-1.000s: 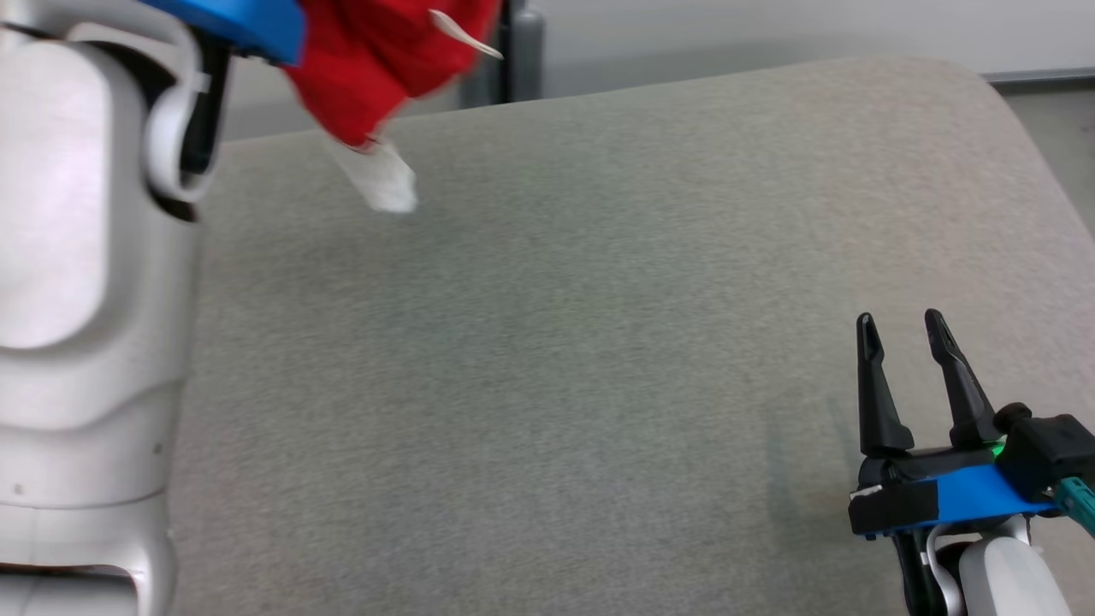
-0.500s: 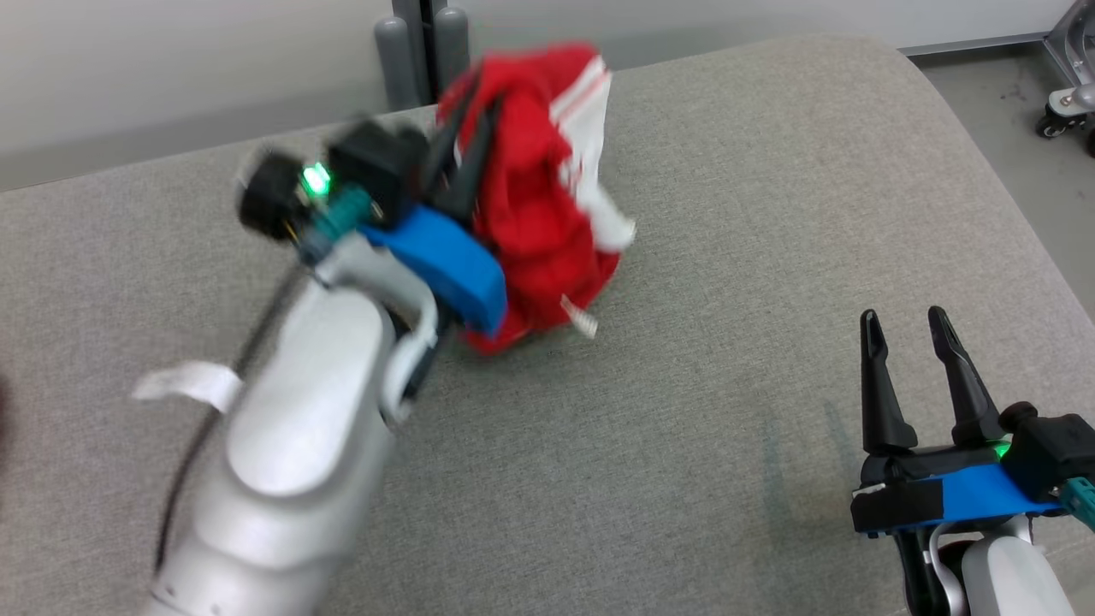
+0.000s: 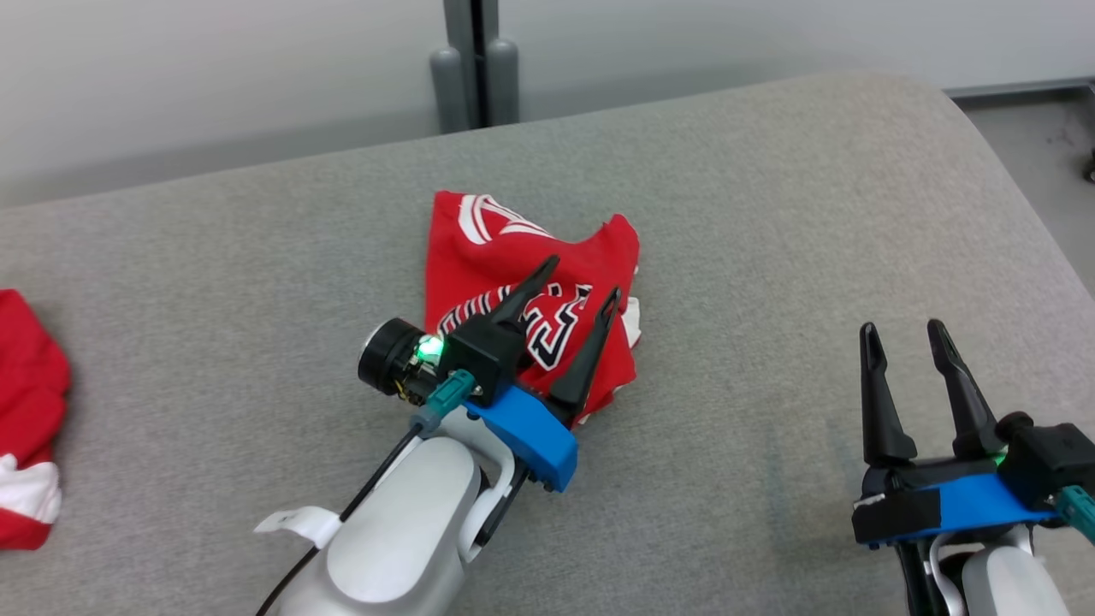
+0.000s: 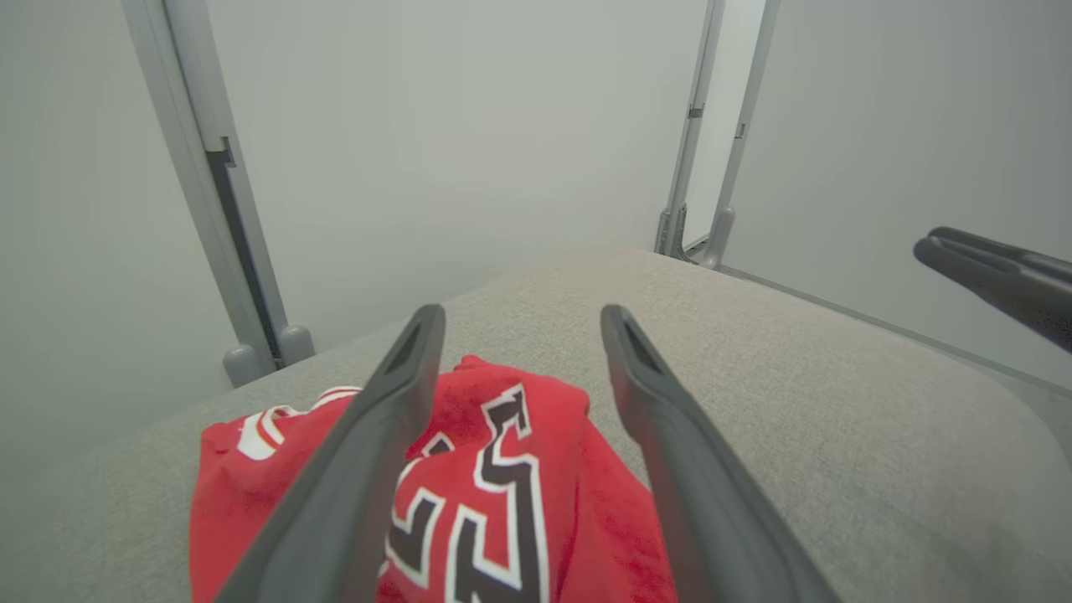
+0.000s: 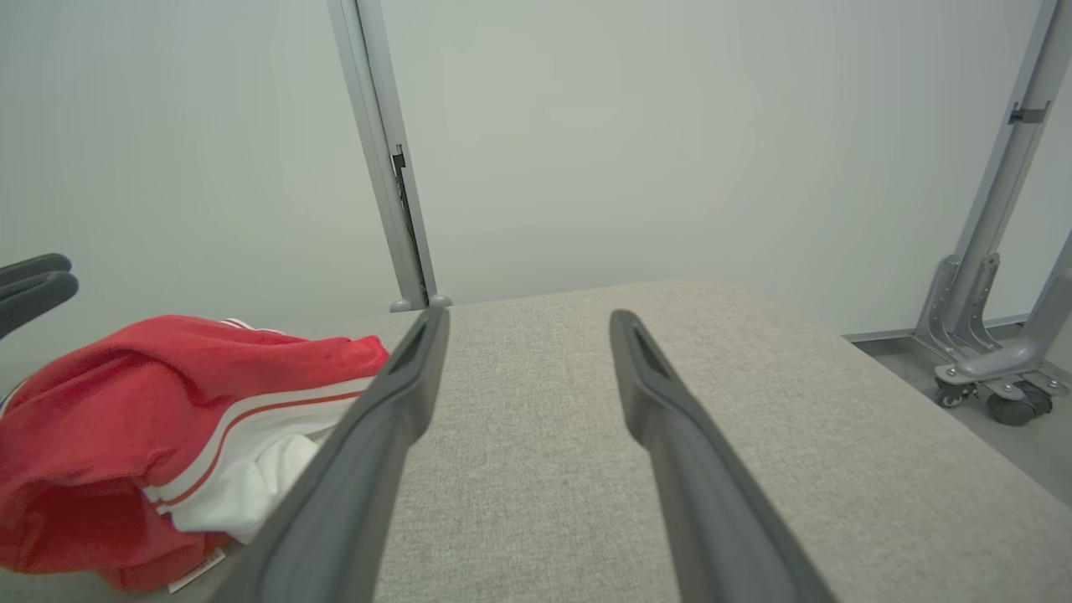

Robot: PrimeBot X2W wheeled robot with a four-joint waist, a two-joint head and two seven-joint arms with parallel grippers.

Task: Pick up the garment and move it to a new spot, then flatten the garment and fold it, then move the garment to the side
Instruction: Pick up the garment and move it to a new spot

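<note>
A red garment (image 3: 505,257) with white trim and black-and-white lettering lies crumpled in the middle of the grey padded surface (image 3: 770,214). My left gripper (image 3: 583,278) hovers open just over its near side, with nothing between the fingers. The left wrist view has the garment (image 4: 519,435) below and between the spread fingers (image 4: 394,394). My right gripper (image 3: 902,328) stands open and empty at the lower right, well apart from the cloth. In the right wrist view the garment (image 5: 126,394) is a heap to the left.
A second red and white cloth (image 3: 26,419) lies at the surface's far left edge. A grey post (image 3: 475,77) stands behind the surface. The surface's right edge drops to the floor, where a wheeled stand base (image 5: 997,377) sits.
The left gripper came down from the upper left with the garment, opened and let it go; the garment now lies on the surface. The camera also shifted. The right gripper stayed put.
</note>
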